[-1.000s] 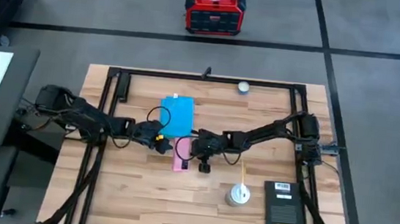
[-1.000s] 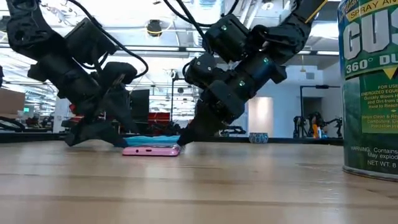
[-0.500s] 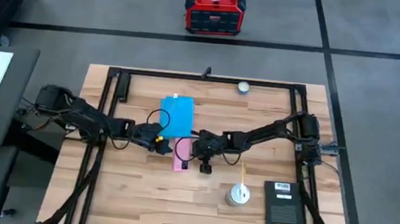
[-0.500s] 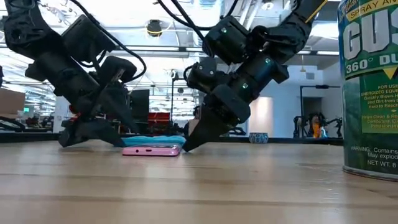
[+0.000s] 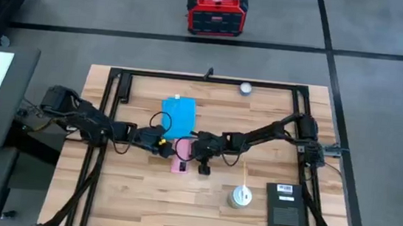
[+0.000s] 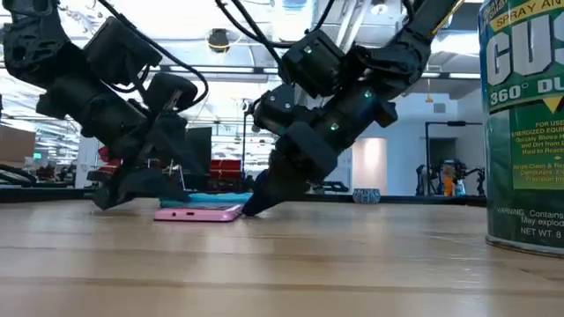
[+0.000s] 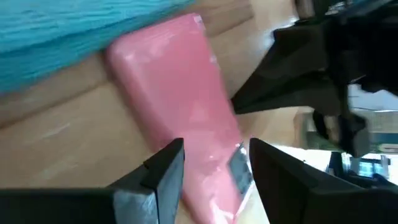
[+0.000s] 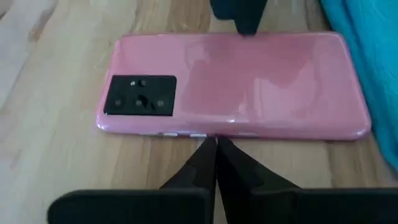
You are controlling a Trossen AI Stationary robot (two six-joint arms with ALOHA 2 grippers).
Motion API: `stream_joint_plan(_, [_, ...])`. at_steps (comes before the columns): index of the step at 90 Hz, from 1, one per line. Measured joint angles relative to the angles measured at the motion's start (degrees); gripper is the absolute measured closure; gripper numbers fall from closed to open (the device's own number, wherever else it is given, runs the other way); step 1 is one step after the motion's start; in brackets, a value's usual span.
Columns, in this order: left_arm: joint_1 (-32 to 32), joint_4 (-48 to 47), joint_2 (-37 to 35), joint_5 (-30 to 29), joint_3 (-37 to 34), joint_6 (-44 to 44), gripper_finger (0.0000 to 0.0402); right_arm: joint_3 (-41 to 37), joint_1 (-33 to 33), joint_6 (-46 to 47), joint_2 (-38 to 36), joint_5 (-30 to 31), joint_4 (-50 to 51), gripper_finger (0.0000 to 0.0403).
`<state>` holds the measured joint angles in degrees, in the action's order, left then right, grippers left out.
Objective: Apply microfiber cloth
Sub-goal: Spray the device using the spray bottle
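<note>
The microfiber cloth (image 5: 179,116) lies flat and bright blue on the table, just beyond the far end of a pink phone (image 5: 180,158). The phone lies back up, its camera block (image 8: 139,96) toward the near edge. My right gripper (image 5: 192,154) is shut at the phone's right long side. My left gripper (image 7: 214,163) is open and low over the phone's left long side, near its camera end. Neither gripper is on the cloth. My right gripper sets its shut fingertips (image 8: 215,148) against the middle of the phone's right long edge (image 8: 214,134). The fingers slant down from the table's right to the right edge of the phone, which lies flat on the wood. My left gripper has one finger (image 8: 240,17) at the opposite long edge; whether it touches I cannot tell.
A spray can (image 5: 239,197) stands near the right front, looming large in the low view (image 6: 524,123). A black booklet (image 5: 286,209) lies to its right. A small round object (image 5: 244,88) sits at the far edge. A black frame rail (image 5: 205,79) borders the work area.
My right gripper has gone a little toward the table's left edge with its fingers shut, and the phone has slid flat along the wood the same way. The cloth has stayed where it was.
</note>
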<state>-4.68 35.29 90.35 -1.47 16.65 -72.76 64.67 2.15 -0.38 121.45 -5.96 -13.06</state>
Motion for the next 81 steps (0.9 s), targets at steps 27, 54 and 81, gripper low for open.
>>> stream_joint_plan(27, [-0.13, -10.56, -4.97, 1.49, 0.43, 3.53, 0.0242, 1.03, -0.07, -0.16, -0.22, -0.24, 1.9, 0.0403])
stream_joint_plan(54, [0.49, -22.69, -18.92, 1.43, 0.25, 3.86, 0.0242, 0.96, -0.04, -0.98, -0.15, -0.24, 2.03, 0.0403])
stream_joint_plan(81, [0.39, -39.83, -26.77, -0.9, 8.86, 9.35, 0.0242, 0.89, -0.04, -1.22, -0.15, -0.24, 1.81, 0.0403])
